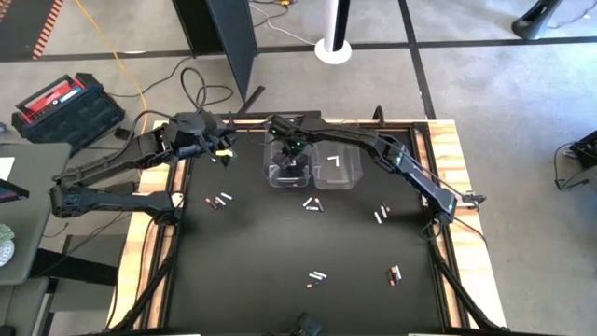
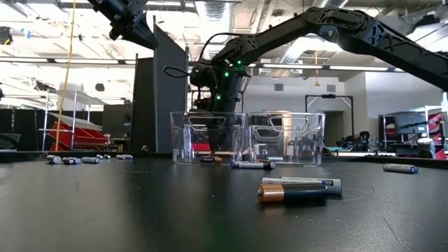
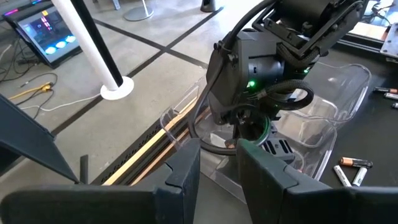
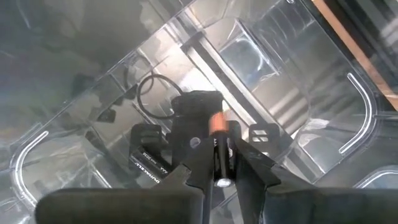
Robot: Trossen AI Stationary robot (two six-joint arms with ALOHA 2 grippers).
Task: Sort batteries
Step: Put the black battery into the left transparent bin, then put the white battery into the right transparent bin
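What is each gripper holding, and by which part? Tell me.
The right gripper, over the left clear bin, pinches a dark copper-tipped battery along its body. The left gripper holds nothing.

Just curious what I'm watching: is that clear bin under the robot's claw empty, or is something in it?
Not empty. A dark battery lies on the left bin's floor, and the right gripper holds another copper-tipped battery above it.

text: "DURACELL" | battery [image 4: 151,167]: white print, readable
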